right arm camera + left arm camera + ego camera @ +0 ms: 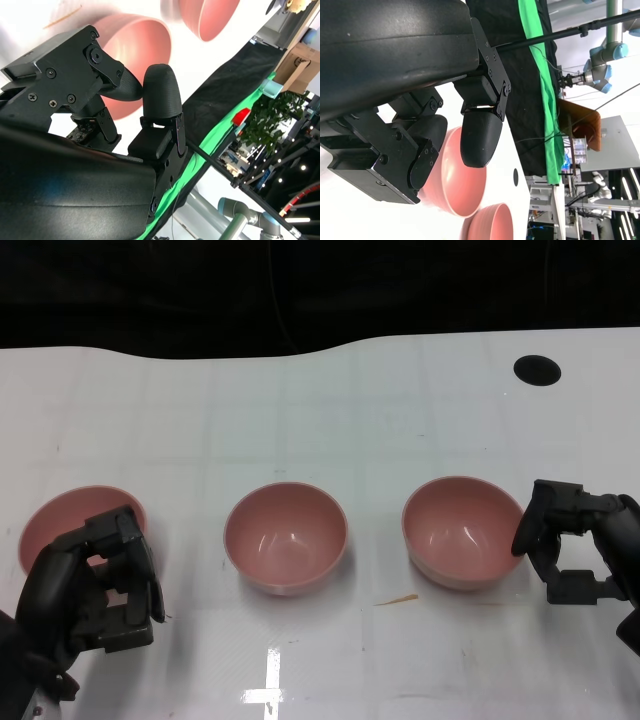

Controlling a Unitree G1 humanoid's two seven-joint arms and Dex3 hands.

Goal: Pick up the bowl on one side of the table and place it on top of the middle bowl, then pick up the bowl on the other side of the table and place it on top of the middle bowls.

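Pink bowls, three of them, stand upright in a row across a white table [330, 400], none stacked on another. The middle bowl [286, 537] sits alone near the centre, well apart from both neighbours. The left bowl [62, 520] is partly covered by the robot's left hand [95, 585], a black hand whose fingers curl over the bowl's near rim; in the left wrist view a fingertip hangs just in front of the middle bowl's pink wall, and I cannot tell whether the hand actually grips the left bowl or only hovers against it. The right bowl [463, 531] stands on the table with the robot's right hand [572, 545] just beside its right edge, fingers [530, 525] closed, one fingertip at or very near the rim; the hand holds nothing. In the right wrist view the right bowl's interior shows beyond the closed black fingers. A small tan sliver [397, 599] lies on the table between the middle and right bowls. A dark round hole [537, 369] marks the table's far right area. Black cloth [300, 290] lines the far edge of the table
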